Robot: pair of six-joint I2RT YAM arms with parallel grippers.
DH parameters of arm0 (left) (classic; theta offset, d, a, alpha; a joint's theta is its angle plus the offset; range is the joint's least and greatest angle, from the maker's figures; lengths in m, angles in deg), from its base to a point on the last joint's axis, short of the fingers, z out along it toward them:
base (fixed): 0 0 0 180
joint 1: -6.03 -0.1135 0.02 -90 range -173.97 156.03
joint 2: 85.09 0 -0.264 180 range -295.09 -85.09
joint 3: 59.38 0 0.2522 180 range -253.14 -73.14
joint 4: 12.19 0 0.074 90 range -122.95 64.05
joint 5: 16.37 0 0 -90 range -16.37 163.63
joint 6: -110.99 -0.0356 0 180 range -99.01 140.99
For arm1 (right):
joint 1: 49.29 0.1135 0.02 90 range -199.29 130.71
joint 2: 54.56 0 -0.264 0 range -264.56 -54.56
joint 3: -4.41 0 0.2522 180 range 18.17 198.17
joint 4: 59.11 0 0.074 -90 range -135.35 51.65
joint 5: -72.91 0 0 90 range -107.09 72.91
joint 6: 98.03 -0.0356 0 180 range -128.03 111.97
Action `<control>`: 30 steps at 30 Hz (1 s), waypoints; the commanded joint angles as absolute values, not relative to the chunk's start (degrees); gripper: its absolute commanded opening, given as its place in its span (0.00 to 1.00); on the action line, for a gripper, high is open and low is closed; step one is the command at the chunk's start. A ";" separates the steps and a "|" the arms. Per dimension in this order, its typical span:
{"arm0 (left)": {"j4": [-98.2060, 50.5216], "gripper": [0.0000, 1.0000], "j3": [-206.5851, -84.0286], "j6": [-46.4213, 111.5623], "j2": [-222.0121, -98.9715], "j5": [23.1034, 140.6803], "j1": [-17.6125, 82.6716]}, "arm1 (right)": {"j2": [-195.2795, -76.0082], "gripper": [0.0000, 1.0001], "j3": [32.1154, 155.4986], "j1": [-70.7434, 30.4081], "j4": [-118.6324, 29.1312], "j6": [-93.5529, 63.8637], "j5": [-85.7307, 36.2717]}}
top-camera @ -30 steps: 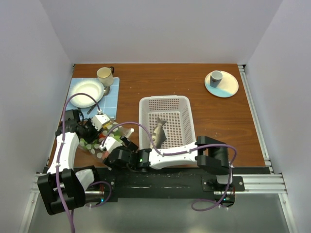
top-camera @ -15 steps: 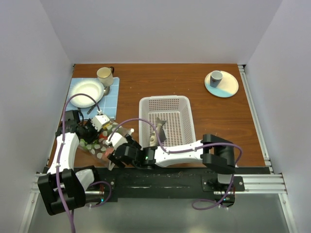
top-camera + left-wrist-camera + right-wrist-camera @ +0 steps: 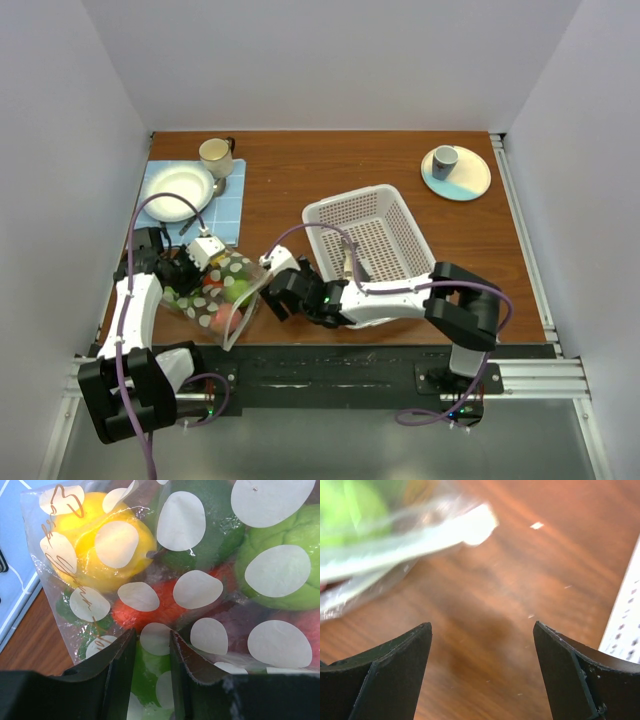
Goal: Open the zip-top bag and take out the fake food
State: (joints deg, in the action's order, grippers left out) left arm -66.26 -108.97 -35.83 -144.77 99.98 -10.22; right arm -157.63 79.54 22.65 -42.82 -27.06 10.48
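The zip-top bag (image 3: 213,296), clear with white dots, lies at the table's near left. Its white zip strip (image 3: 241,312) faces right. Through the plastic I see fake food: a yellow fruit (image 3: 100,540), a green one (image 3: 280,565) and a red piece (image 3: 150,611). My left gripper (image 3: 196,277) is at the bag's far left corner. In the left wrist view that gripper (image 3: 150,640) is shut on a fold of the bag. My right gripper (image 3: 268,287) is just right of the bag's mouth. It (image 3: 480,630) stands open over bare wood, with the blurred zip strip (image 3: 425,535) ahead.
A white perforated basket (image 3: 372,232) sits askew behind my right arm, and its wall (image 3: 626,625) shows right of the right jaws. A blue mat with a white bowl (image 3: 178,190) and a cup (image 3: 215,155) is at the back left. A plate with a cup (image 3: 455,170) is at the back right.
My right gripper has drawn back to the right, away from the bag's mouth. The basket has swung round and slid right. The left gripper keeps its hold.
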 commanded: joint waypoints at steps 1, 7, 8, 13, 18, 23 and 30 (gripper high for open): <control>-66.64 0.38 -109.79 -37.28 -144.59 100.44 -10.85 | -153.19 0.87 77.95 20.76 -44.46 -26.84 11.66; -66.38 0.38 -110.14 -37.11 -145.73 100.70 -10.93 | -152.65 0.85 75.92 23.20 -49.63 -25.88 7.17; -66.46 0.38 -110.23 -36.93 -145.99 100.79 -10.93 | -152.65 0.85 75.92 24.17 -50.35 -25.18 7.17; -66.46 0.38 -110.23 -37.02 -145.73 100.79 -10.93 | -154.32 0.85 78.02 30.59 -53.60 -21.74 7.61; -66.29 0.38 -109.96 -36.93 -145.91 100.70 -10.93 | -155.55 0.87 79.17 31.13 -57.56 -21.65 6.55; -66.46 0.38 -110.23 -36.75 -146.08 101.32 -10.93 | -161.34 0.93 85.93 30.69 -57.82 -19.37 10.07; -66.64 0.38 -109.09 -37.54 -145.47 100.70 -10.93 | -166.79 0.94 92.69 28.84 -59.32 -18.93 6.65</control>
